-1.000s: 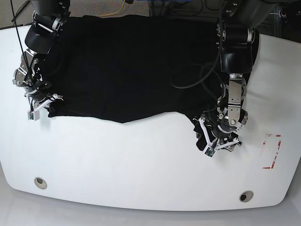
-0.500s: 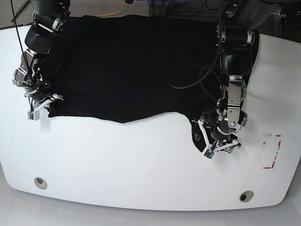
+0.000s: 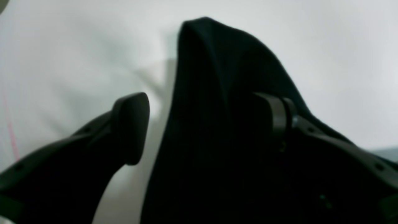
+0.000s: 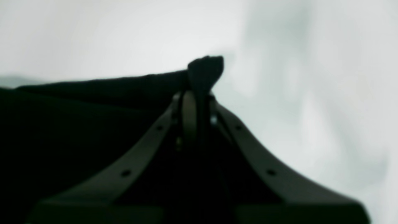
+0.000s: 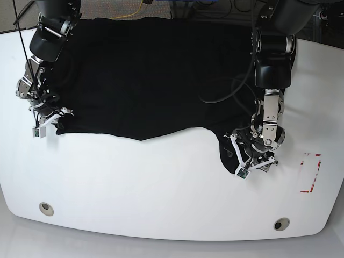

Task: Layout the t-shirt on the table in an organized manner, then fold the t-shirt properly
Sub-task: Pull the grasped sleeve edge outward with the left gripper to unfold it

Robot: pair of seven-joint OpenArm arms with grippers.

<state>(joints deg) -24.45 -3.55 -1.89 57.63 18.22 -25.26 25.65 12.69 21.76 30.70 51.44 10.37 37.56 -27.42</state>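
The black t-shirt (image 5: 150, 75) lies spread over the far half of the white table (image 5: 161, 183), its near hem wavy. In the base view my right gripper (image 5: 51, 121) is at the shirt's near left corner. The right wrist view shows that gripper (image 4: 197, 102) shut on a small nub of t-shirt (image 4: 205, 68). My left gripper (image 5: 250, 161) stands over the shirt's near right corner. In the left wrist view it (image 3: 203, 124) is open, with a raised fold of t-shirt (image 3: 211, 77) between the fingers. The left finger (image 3: 130, 127) stands clear of the cloth.
A red rectangular outline (image 5: 310, 172) marks the table right of my left gripper. Two round holes (image 5: 46, 208) (image 5: 280, 224) sit near the front edge. A black cable loop (image 5: 215, 91) hangs from the arm over the shirt. Floor and cables lie beyond the far edge.
The arm on the right of the base view has shifted slightly to the right, and the shirt corner under it has moved a little. Both grippers keep their states.
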